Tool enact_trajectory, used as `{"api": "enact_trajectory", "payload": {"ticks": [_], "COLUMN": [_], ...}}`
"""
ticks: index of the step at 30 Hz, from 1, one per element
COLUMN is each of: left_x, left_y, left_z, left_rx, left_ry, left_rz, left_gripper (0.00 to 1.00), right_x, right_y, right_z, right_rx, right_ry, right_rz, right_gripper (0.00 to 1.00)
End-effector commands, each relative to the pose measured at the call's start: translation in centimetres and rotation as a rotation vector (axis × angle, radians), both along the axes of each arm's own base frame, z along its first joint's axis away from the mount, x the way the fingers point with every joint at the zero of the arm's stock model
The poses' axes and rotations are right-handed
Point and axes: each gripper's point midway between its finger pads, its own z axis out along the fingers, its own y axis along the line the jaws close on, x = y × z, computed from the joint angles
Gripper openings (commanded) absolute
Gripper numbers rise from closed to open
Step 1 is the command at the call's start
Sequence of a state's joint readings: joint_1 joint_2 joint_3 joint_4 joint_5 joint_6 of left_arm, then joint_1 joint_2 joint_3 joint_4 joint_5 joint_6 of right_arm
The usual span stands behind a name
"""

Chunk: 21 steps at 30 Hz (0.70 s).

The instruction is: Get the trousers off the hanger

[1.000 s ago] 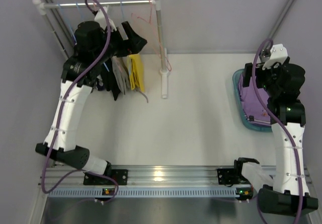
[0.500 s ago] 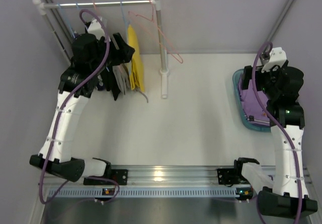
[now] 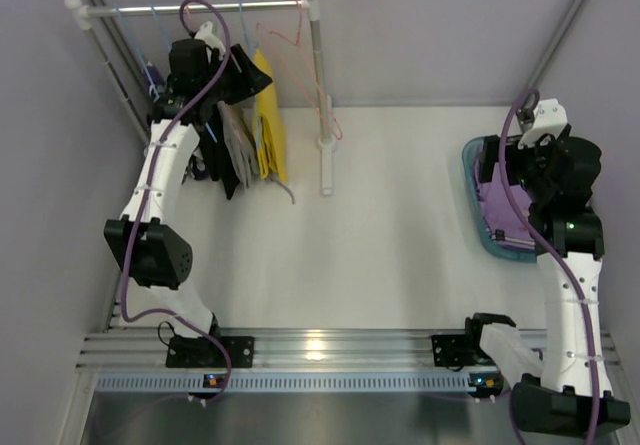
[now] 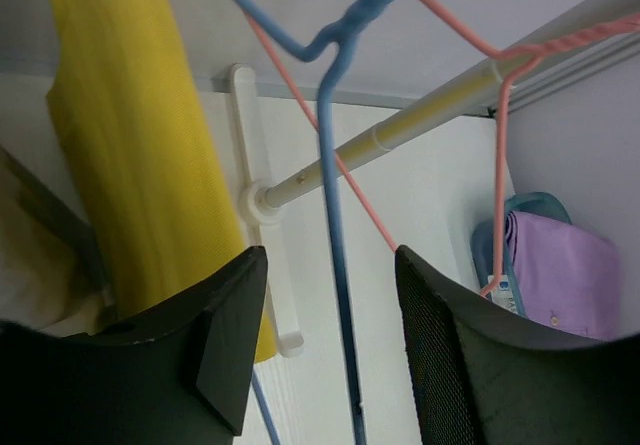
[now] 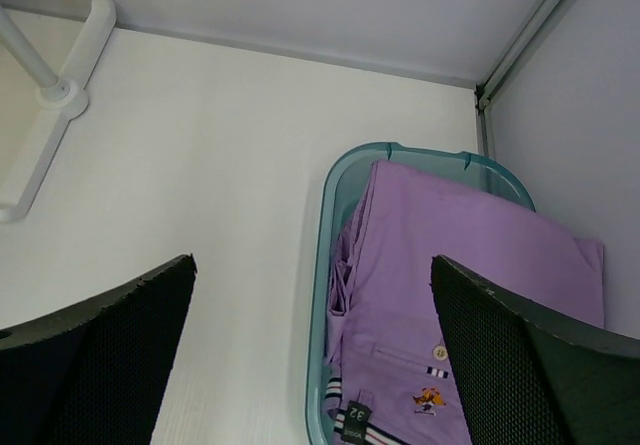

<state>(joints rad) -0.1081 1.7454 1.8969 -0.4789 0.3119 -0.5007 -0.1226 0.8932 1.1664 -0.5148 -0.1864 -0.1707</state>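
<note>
Yellow trousers (image 3: 270,130) hang on a blue hanger (image 4: 335,165) from the rail (image 3: 200,7); they also show in the left wrist view (image 4: 130,145). Grey-beige trousers (image 3: 238,135) and black trousers (image 3: 222,165) hang beside them on the left. My left gripper (image 3: 240,70) is open just below the rail, and in its wrist view (image 4: 328,260) the blue hanger's wire runs between the jaws. Lilac trousers (image 5: 470,265) lie in a teal basket (image 5: 400,148) at the right. My right gripper (image 5: 312,261) is open and empty above the basket's left rim.
An empty pink hanger (image 3: 285,33) hangs at the rail's right end by the white upright post (image 3: 318,75). The post's foot (image 3: 326,165) rests on the table. Grey walls close in the back and left, just behind the rail.
My left arm has moved down, bringing its gripper to the hanger wires under the rail. The pink hanger swung and settled. The right arm barely moved.
</note>
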Motion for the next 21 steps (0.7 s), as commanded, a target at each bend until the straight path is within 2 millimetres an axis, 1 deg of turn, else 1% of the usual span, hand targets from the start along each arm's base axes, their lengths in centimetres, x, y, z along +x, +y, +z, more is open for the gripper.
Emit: {"api": "enact_trajectory", "payload": {"ticks": [1,6,7,8,11,13,16,17,20,21], "left_x": [0.1,0.7,0.8,0.9,1.3,1.4,1.2,1.2,1.2,1.1], "left_y": [-2.2,-2.6,-2.7,-2.7,-2.7,-2.9,-3.4,-3.6,-4.0,-4.2], "left_z": [6.5,4.3,3.7,3.7,2.8,2.8,3.2,3.1,2.6,2.4], "left_rx": [-0.075,-0.100,-0.107,-0.109,-0.122,-0.140,-0.177,-0.187,-0.220,-0.228], "left_ry": [-0.197,-0.142,-0.125,-0.128,-0.100,-0.090,-0.079,-0.068,-0.020,-0.009], "left_rz": [-0.113,-0.116,-0.114,-0.113,-0.106,-0.109,-0.129,-0.139,-0.148,-0.158], "left_gripper": [0.59,0.55,0.53,0.52,0.49,0.48,0.40,0.38,0.38,0.35], "right_x": [-0.2,0.0,0.1,0.1,0.1,0.1,0.0,-0.1,-0.2,-0.2], "right_y": [-0.1,-0.2,-0.2,-0.2,-0.1,-0.1,0.0,0.0,0.1,0.1], "right_z": [0.0,-0.4,-0.4,-0.4,-0.2,0.0,0.0,0.0,-0.2,-0.2], "right_rx": [0.011,0.011,0.018,0.018,0.027,0.029,0.027,0.027,0.027,0.027], "right_ry": [-0.004,0.006,0.009,0.009,0.007,0.004,0.003,0.002,0.008,0.008], "right_rz": [-0.005,-0.009,-0.009,-0.008,-0.009,-0.007,-0.002,-0.002,0.001,0.001], "right_gripper": [0.99,0.99,1.00,1.00,0.99,1.00,1.00,0.99,1.00,0.99]}}
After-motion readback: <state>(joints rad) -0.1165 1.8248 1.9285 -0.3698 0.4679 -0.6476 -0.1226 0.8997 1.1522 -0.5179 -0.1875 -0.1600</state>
